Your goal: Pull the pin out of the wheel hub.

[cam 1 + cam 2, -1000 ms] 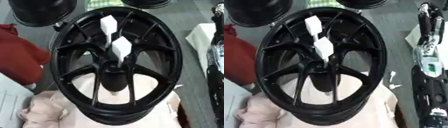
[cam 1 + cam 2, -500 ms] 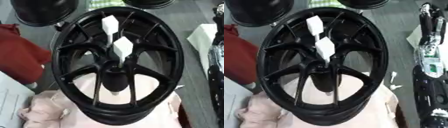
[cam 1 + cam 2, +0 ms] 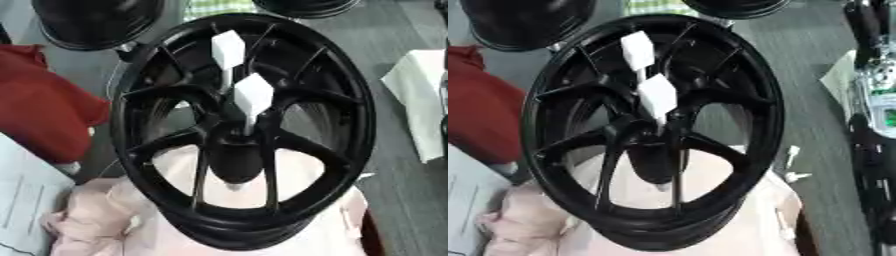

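Observation:
A black wheel hub point(image 3: 359, 100) lies face up on a pale pink cloth point(image 3: 96, 220), filling the middle of both views. Two white pins with blocky heads stick up from it: one point(image 3: 253, 95) rises from the hub centre, the other point(image 3: 227, 49) stands behind it near the far spokes. Neither pin is touched by a hand. My right arm point(image 3: 877, 100), black and silver with a green patch, runs along the right edge of the right eye view, well clear of the wheel. Its hand point(image 3: 866, 20) shows only as a dark shape at the top right. My left hand is out of sight.
Two more black wheels point(image 3: 96, 22) point(image 3: 306, 6) sit at the far edge. A red cloth point(image 3: 44, 100) lies left of the hub, a white sheet point(image 3: 22, 200) at the lower left, a white cloth point(image 3: 424, 100) at the right. Small white bits point(image 3: 791, 165) lie beside the rim.
The whole picture has shifted slightly to the right, so the camera moved. Both pins stand in the hub as before.

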Controlling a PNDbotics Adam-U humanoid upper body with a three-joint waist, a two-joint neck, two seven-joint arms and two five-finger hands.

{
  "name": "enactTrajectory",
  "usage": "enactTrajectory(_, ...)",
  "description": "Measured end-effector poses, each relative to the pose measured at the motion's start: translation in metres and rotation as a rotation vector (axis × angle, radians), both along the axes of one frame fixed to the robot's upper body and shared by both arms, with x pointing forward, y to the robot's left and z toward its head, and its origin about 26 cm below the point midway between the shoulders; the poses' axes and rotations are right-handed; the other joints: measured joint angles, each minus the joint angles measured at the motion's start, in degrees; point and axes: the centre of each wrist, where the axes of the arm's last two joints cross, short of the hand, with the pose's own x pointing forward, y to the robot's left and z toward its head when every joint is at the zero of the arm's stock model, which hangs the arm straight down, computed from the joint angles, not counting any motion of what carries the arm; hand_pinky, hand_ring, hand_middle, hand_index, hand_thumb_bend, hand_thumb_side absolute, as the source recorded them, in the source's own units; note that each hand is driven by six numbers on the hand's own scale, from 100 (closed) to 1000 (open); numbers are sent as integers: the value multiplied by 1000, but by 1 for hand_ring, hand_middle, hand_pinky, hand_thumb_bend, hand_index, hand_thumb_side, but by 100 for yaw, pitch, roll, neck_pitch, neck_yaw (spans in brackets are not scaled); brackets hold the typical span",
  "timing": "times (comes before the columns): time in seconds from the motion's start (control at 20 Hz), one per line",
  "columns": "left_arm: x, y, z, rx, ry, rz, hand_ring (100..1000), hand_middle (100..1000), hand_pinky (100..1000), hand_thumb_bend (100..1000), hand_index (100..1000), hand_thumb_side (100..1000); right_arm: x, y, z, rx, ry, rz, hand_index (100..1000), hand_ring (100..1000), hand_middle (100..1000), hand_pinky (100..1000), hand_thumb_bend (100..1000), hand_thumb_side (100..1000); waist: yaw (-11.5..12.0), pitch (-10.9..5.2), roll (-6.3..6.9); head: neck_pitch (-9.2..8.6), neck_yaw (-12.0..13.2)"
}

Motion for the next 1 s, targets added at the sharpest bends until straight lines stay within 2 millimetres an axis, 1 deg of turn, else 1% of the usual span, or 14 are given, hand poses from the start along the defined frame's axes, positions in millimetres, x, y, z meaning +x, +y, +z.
enactTrajectory(0.1, 0, 1, 0, 4, 0, 1, 630, 530, 604, 100, 758, 764, -4, 2, 21, -70, -21, 63, 811, 872, 664, 901, 100, 470, 0, -42, -26, 1, 11)
enactTrajectory(0.2, 0, 2, 1, 9, 0, 2, 630, 530, 604, 100, 758, 764, -8, 7, 42, -151, -40, 127, 810, 872, 669, 901, 100, 470, -1, -47, -46, 1, 15)
enactTrajectory(0.45, -1, 3, 2, 21, 1, 7, 630, 530, 603, 100, 758, 765, -24, 29, 87, -409, -76, 295, 806, 868, 685, 904, 100, 468, -3, -50, -85, 1, 9)
enactTrajectory(0.6, -1, 4, 2, 26, 2, 9, 630, 530, 603, 100, 758, 765, -34, 46, 111, -586, -95, 377, 803, 867, 703, 907, 100, 390, -2, -57, -118, 2, -5)
enactTrajectory(0.65, -1, 4, 2, 29, 2, 10, 630, 530, 603, 100, 758, 765, -37, 51, 117, -643, -99, 394, 802, 867, 713, 909, 100, 299, 1, -57, -122, 2, -13)
enactTrajectory(0.75, -1, 5, 2, 33, 2, 10, 630, 530, 603, 100, 758, 765, -43, 60, 128, -764, -101, 419, 802, 868, 725, 912, 100, 228, 22, -57, -123, 2, -44)
enactTrajectory(0.85, -1, 5, 2, 33, 2, 10, 630, 530, 603, 100, 758, 766, -47, 70, 135, -877, -95, 432, 802, 870, 737, 915, 100, 196, 34, -57, -135, 2, -91)
enactTrajectory(1.0, -1, 5, 2, 34, 3, 8, 630, 529, 603, 100, 758, 768, -51, 85, 140, -1027, -88, 451, 804, 873, 748, 916, 100, 198, 80, -57, -157, 0, -164)
